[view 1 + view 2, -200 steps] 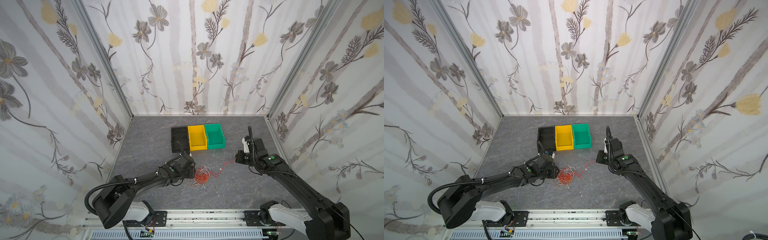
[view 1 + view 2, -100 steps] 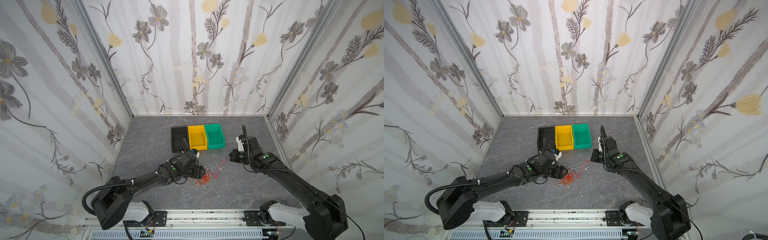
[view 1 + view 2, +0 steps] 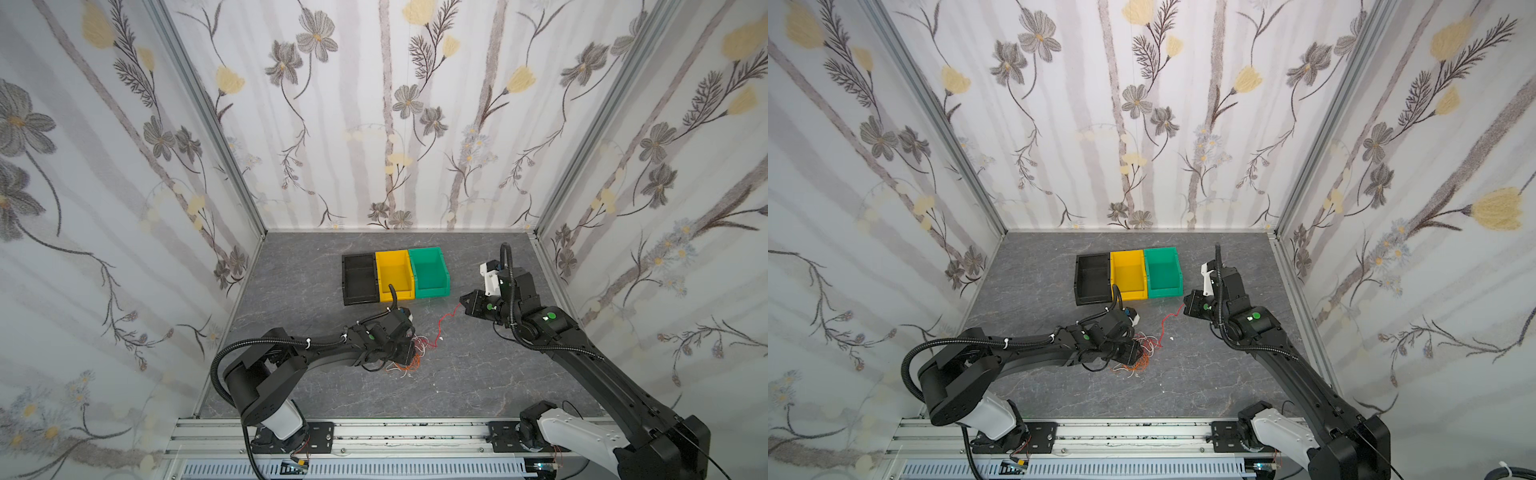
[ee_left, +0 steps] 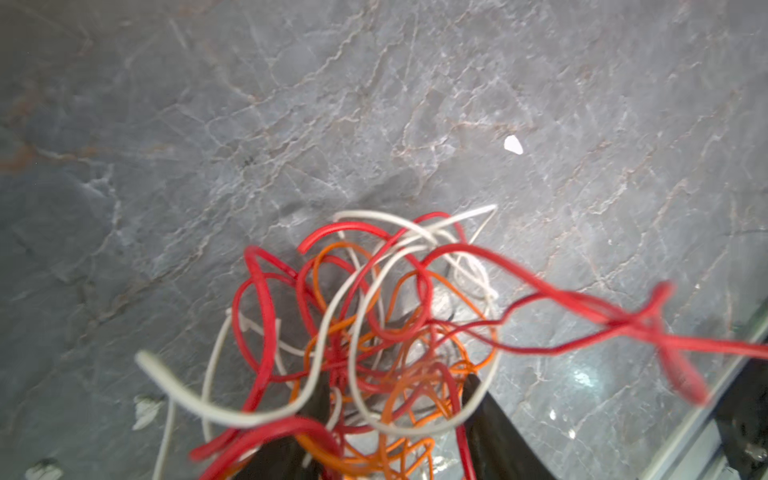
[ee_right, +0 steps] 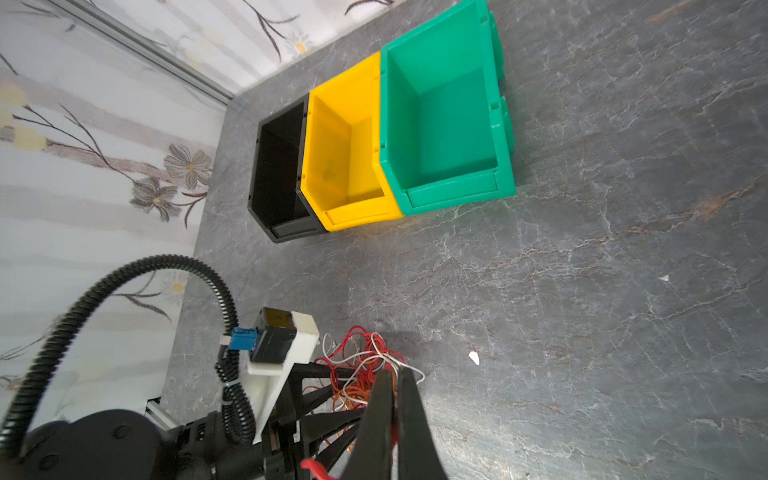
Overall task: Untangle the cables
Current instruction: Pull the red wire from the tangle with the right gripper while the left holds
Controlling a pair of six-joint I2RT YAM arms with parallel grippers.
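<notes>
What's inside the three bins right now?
The green bin and yellow bin show bare floors with nothing in them. The black bin looks empty too, though its dark inside is partly hidden behind the yellow bin's wall in the right wrist view.

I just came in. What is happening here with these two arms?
A tangle of thin red, orange and white cables, to be untangled, is in the middle of the grey marbled table. The left pincer sits at the tangle; whether it grips is unclear. The right pincer is shut on one red cable leading out of it. The black plastic bin, yellow bin and green bin stand empty.
</notes>
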